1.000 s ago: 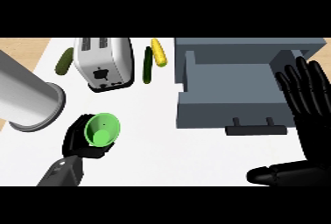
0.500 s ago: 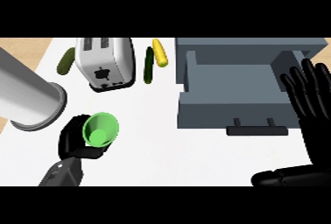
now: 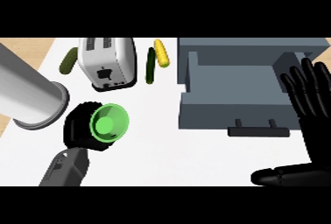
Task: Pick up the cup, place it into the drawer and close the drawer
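The green cup (image 3: 108,123) is at the left of the head view, its mouth facing up at me. My left hand (image 3: 77,127) is shut on it, black fingers curled round its outside, the grey forearm coming in from below. The grey drawer (image 3: 220,117) stands open at the right, its inside bare and its dark handle (image 3: 259,130) facing me. The cup is left of the drawer and apart from it. My right hand (image 3: 316,131) rests open at the right edge beside the drawer, fingers up and thumb low.
A silver toaster (image 3: 107,61) stands at the back, behind the cup. A big metal cylinder (image 3: 26,94) stands upright at the far left. A green vegetable (image 3: 68,61), a dark green one (image 3: 150,65) and a yellow one (image 3: 161,53) flank the toaster.
My left hand has carried the cup a little to the right and away from me. The right hand has barely shifted.
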